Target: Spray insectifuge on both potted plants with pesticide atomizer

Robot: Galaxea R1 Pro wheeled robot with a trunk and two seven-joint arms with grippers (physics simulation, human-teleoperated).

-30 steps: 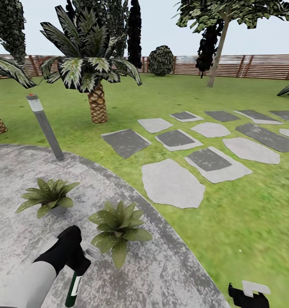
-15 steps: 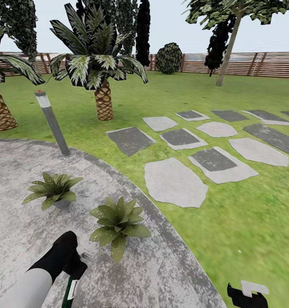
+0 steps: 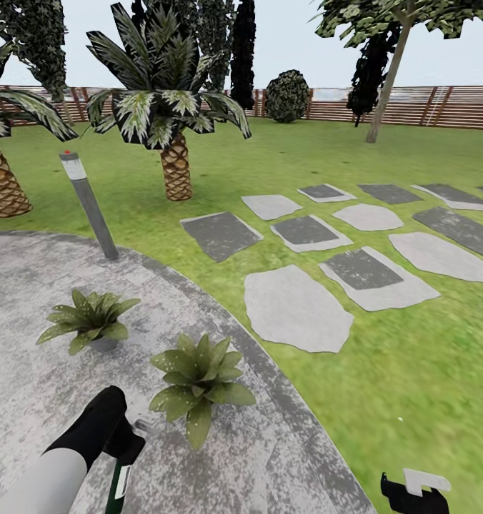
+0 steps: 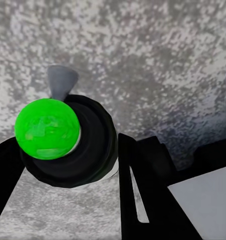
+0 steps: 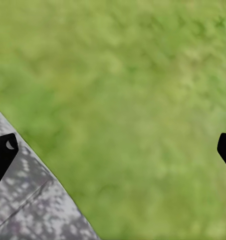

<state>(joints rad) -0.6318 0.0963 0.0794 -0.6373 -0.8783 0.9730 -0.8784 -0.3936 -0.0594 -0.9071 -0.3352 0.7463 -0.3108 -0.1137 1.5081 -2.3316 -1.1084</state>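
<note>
My left gripper point(image 3: 122, 455) hangs low over the round grey patio point(image 3: 27, 400), shut on the pesticide atomizer point(image 3: 118, 482), a slim dark-green bottle with a white label pointing down. In the left wrist view the atomizer point(image 4: 87, 150) shows its bright green tip between the two black fingers point(image 4: 143, 185). One potted plant point(image 3: 198, 375) stands just right of and beyond that gripper; the other potted plant point(image 3: 91, 319) sits further back to the left. My right gripper point(image 3: 414, 492) is open over the lawn, its fingertips point(image 5: 3, 154) wide apart.
A grey bollard lamp point(image 3: 90, 207) stands at the patio's far edge. Palm-like shrubs point(image 3: 173, 168) grow on the lawn behind it. Grey stepping stones point(image 3: 295, 307) run off to the right across the grass, and a brown slatted fence point(image 3: 427, 107) closes the back.
The whole picture has shifted a little right, so the camera has turned slightly left. My left gripper keeps its hold on the atomizer and sits slightly lower in the view.
</note>
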